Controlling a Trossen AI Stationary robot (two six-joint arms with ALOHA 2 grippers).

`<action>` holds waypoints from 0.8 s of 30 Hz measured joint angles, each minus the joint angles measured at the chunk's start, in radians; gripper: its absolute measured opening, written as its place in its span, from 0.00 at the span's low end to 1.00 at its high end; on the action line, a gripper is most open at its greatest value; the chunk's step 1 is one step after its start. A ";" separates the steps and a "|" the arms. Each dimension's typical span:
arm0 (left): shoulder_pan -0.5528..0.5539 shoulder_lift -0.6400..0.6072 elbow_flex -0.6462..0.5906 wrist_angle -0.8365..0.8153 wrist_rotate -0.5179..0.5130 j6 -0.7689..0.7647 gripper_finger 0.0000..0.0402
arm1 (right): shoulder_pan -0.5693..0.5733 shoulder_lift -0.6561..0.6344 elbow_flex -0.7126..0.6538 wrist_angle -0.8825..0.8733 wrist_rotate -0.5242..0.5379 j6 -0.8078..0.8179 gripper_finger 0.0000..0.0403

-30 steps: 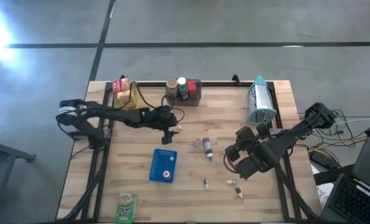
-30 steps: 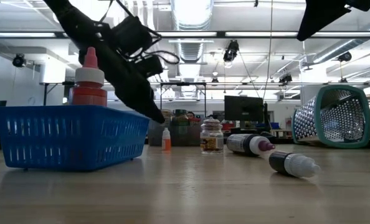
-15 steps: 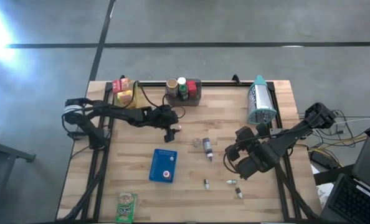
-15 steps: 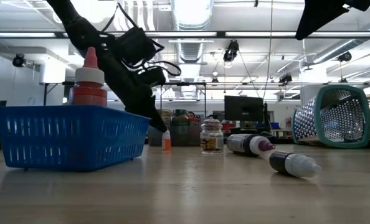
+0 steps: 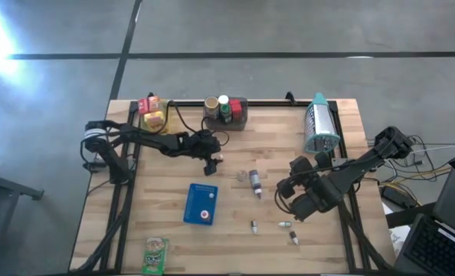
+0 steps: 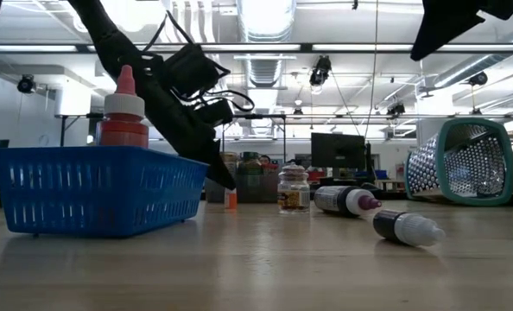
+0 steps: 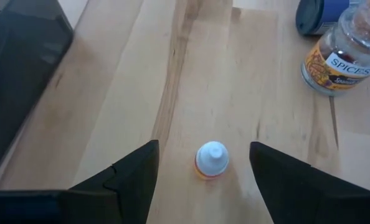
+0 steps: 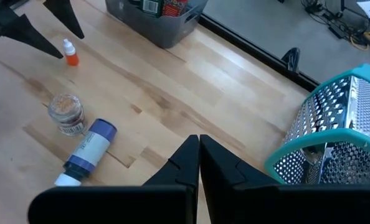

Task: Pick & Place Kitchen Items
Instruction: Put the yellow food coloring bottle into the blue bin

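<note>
Your left gripper (image 7: 203, 180) is down over the middle of the table with its fingers (image 7: 132, 174) spread apart, straddling a tiny orange bottle with a white cap (image 7: 211, 160). The bottle stands upright on the wood in the gap between the fingers, touching neither one, so nothing is grasped. From above you can see that same left gripper (image 5: 210, 163) a bit out from the grey bin (image 5: 229, 112) at the far edge, with the little bottle (image 5: 219, 158) right at its tip.

Your right gripper (image 8: 199, 162) is clenched shut on nothing, hanging over the right side of the table near the teal-rimmed grater (image 8: 334, 130), which is lying on its side.

The rest of the kitchen items are scattered about: a glass spice jar (image 7: 341, 56) stands upright close to the orange bottle, and a blue-and-white bottle (image 8: 85, 152) lies on its side right next to that jar. A few tiny bottles (image 5: 253, 225) lie closer to the near edge. A blue basket (image 6: 97, 186) sits mid-table with a red bottle with a white collar and pinkish nozzle (image 6: 123, 111) standing in it. A green packet (image 5: 155, 254) is down at the near left corner, and a yellow bin (image 5: 154, 119) sits at the far left.
</note>
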 joint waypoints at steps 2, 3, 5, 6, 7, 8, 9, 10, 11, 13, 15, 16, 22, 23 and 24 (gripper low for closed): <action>0.000 0.000 0.000 -0.001 0.000 0.000 0.61 | 0.000 0.000 -0.006 0.003 0.000 0.001 0.02; 0.000 0.000 0.000 0.000 -0.001 0.000 0.60 | 0.000 0.000 -0.009 0.004 0.000 0.002 0.02; 0.000 0.000 0.000 0.000 -0.001 0.000 0.56 | 0.000 0.000 -0.014 0.005 0.000 0.011 0.02; 0.000 0.000 0.000 -0.001 -0.001 0.000 0.53 | 0.000 0.000 -0.016 0.005 0.000 0.017 0.02; 0.000 0.000 0.000 -0.002 -0.001 0.000 0.51 | 0.000 0.000 -0.018 0.005 0.000 0.018 0.02; 0.000 0.000 0.000 -0.001 -0.001 0.000 0.49 | 0.000 0.000 -0.018 0.006 0.000 0.020 0.02; 0.000 0.000 0.000 -0.001 -0.001 0.000 0.47 | 0.000 0.000 -0.019 0.006 0.000 0.020 0.02; 0.000 0.000 0.000 -0.001 -0.001 0.000 0.45 | 0.000 0.000 -0.020 0.006 0.000 0.020 0.02; 0.000 0.000 0.000 -0.001 0.000 0.000 0.43 | 0.000 0.000 -0.020 0.007 0.000 0.020 0.02; 0.000 0.000 0.000 -0.001 0.004 0.000 0.39 | 0.000 0.000 -0.020 0.009 0.000 0.020 0.02; 0.000 0.000 0.000 -0.001 0.006 0.000 0.35 | 0.000 0.000 -0.020 0.009 0.000 0.020 0.02; 0.000 0.000 0.000 -0.001 0.010 0.000 0.34 | 0.000 0.000 -0.020 0.009 0.000 0.020 0.02; 0.000 0.000 0.000 -0.001 0.016 0.000 0.26 | 0.000 0.000 -0.020 0.010 0.000 0.020 0.02; 0.000 0.000 0.000 -0.001 0.017 0.000 0.25 | 0.000 0.000 -0.020 0.010 0.000 0.019 0.02; 0.000 0.000 0.000 -0.001 0.020 0.000 0.24 | 0.000 0.000 -0.020 0.010 0.000 0.019 0.02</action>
